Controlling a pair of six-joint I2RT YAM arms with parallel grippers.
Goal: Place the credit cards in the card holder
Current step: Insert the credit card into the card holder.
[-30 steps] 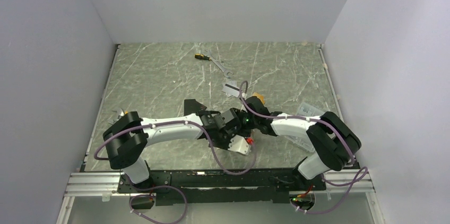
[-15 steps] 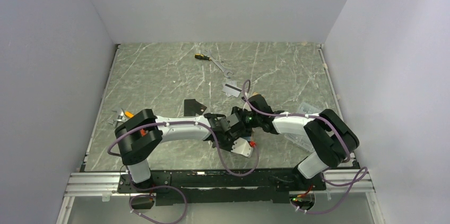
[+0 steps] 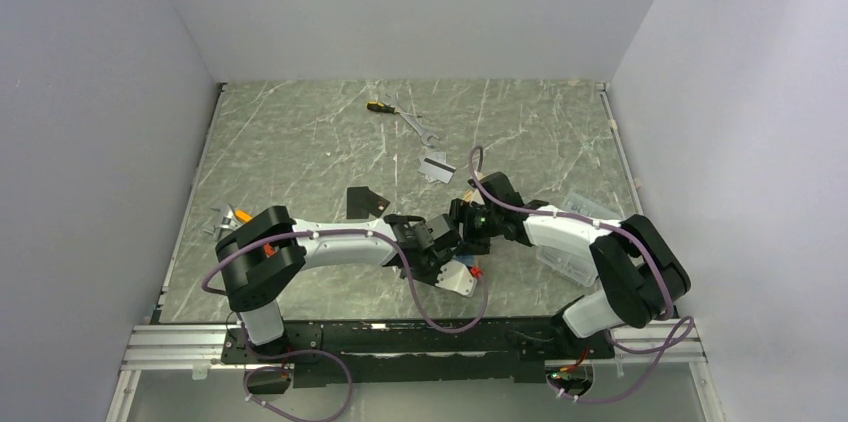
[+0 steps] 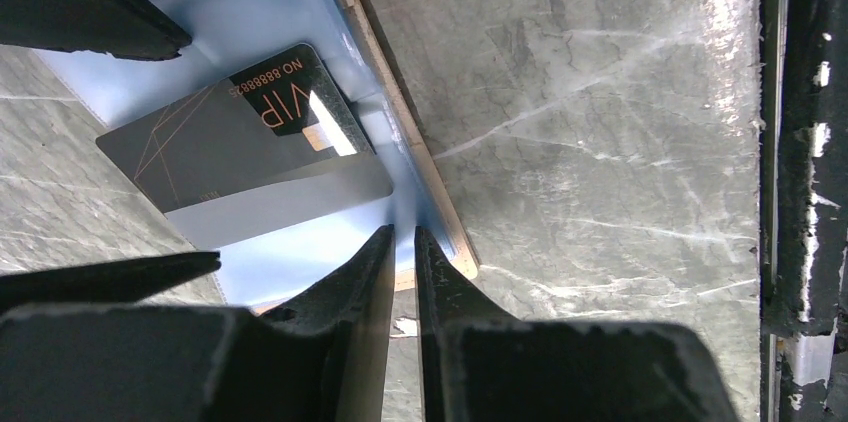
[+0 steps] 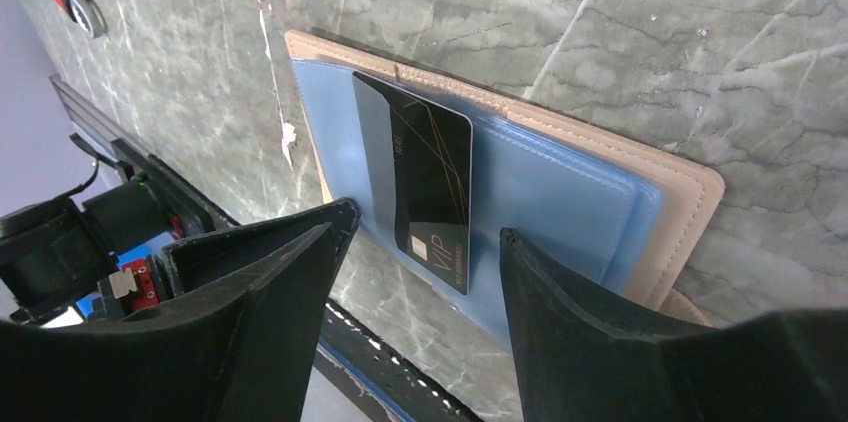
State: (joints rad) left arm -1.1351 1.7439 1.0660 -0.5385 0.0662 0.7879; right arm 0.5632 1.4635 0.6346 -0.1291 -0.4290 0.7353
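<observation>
The card holder [image 5: 600, 192] lies open on the table, its blue panel [image 4: 250, 2] framed by a tan edge [image 4: 440, 212]. A black card marked VIP [image 5: 432, 182] lies on that panel; how deep it sits in a pocket I cannot tell. My right gripper [image 5: 422, 222] is open, its fingers either side of the card's VIP end. My left gripper [image 4: 402, 234] is shut to a thin slit with nothing between the jaws, its tips at the panel's corner beside the card [image 4: 250, 152]. A silver-grey card [image 3: 436, 167] lies farther back. In the top view the arms hide most of the holder.
A flat black piece [image 3: 362, 202] lies left of the grippers. A clear plastic box [image 3: 578, 232] sits under the right forearm. A screwdriver [image 3: 378, 105] and a wrench [image 3: 420, 128] lie at the back, small tools [image 3: 232, 214] at the left. The table's front rail [image 4: 800, 182] is close.
The right arm's elbow has barely moved while its gripper stayed over the holder. The left arm's upper link shifted right early on, then held still.
</observation>
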